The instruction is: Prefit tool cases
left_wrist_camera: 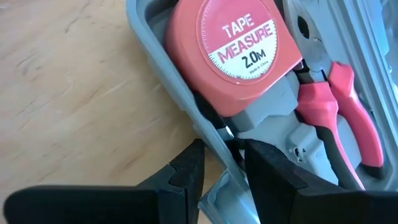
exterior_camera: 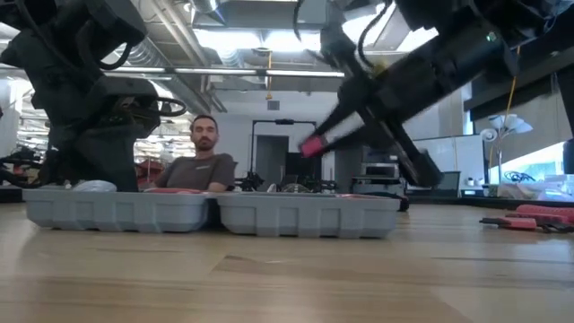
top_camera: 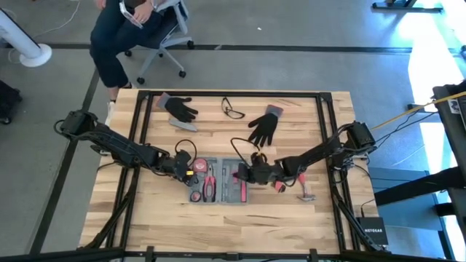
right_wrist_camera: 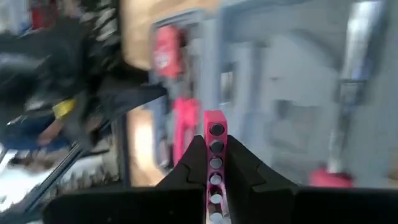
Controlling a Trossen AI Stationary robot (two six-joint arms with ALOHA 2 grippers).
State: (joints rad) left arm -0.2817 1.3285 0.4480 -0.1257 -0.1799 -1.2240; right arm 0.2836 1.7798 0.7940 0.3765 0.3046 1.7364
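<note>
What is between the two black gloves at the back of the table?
In the high view, safety glasses lie on the table between the left glove and the right glove.

Red tape measure (left_wrist_camera: 233, 56): "TAPE MEASURE 2.0M"; black box (top_camera: 372, 231): "NETGEAR".

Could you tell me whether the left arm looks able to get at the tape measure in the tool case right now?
Probably not at once: the left claw is clamped on the tool case wall right beside the tape measure; nothing else blocks it once it lets go.
</note>
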